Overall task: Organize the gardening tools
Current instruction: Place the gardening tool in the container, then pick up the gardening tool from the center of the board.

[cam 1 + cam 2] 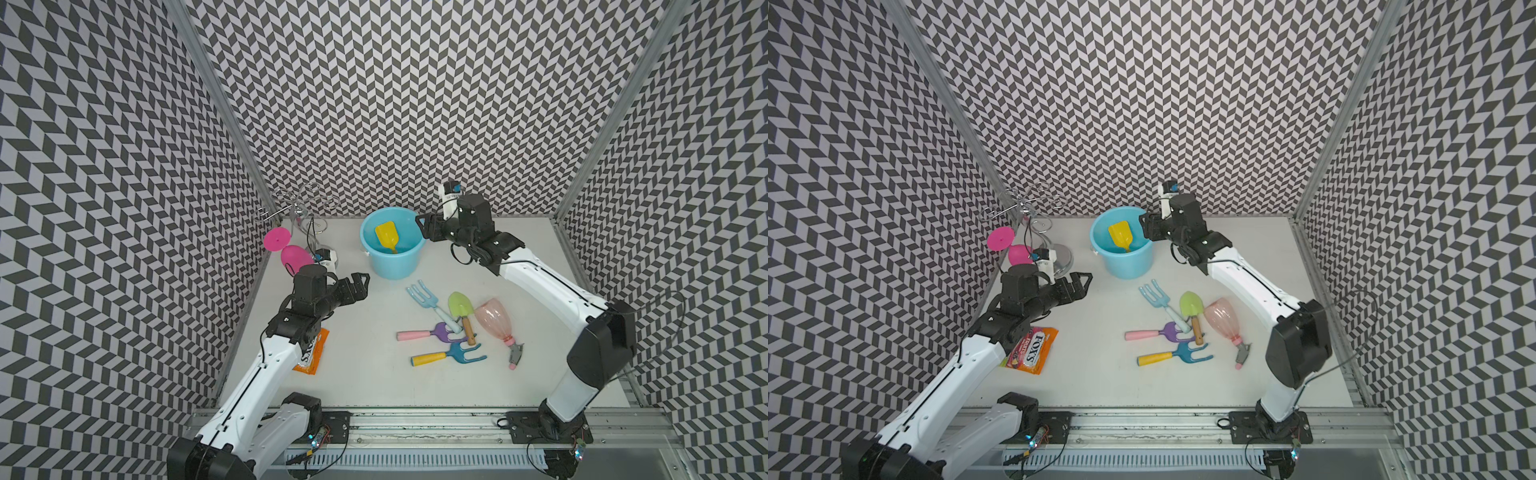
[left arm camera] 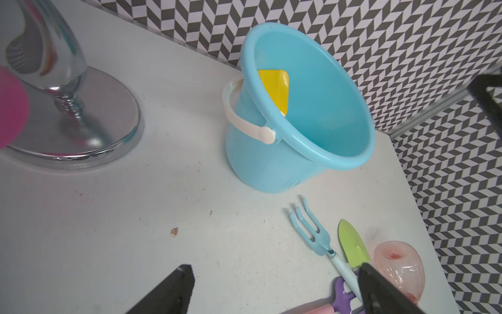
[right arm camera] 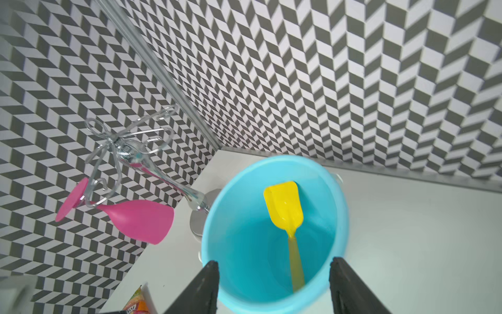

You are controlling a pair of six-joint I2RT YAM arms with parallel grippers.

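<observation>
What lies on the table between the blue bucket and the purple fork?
The pale-blue fork, tines toward the bucket, handle end at the purple fork; both top views show it.

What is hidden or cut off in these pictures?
- Orange snack packet: in a top view, the left arm covers most of it.
- Yellow scoop: left wrist view, the bucket wall hides its handle.
- Purple fork: left wrist view, bottom edge cuts its handle.
</observation>
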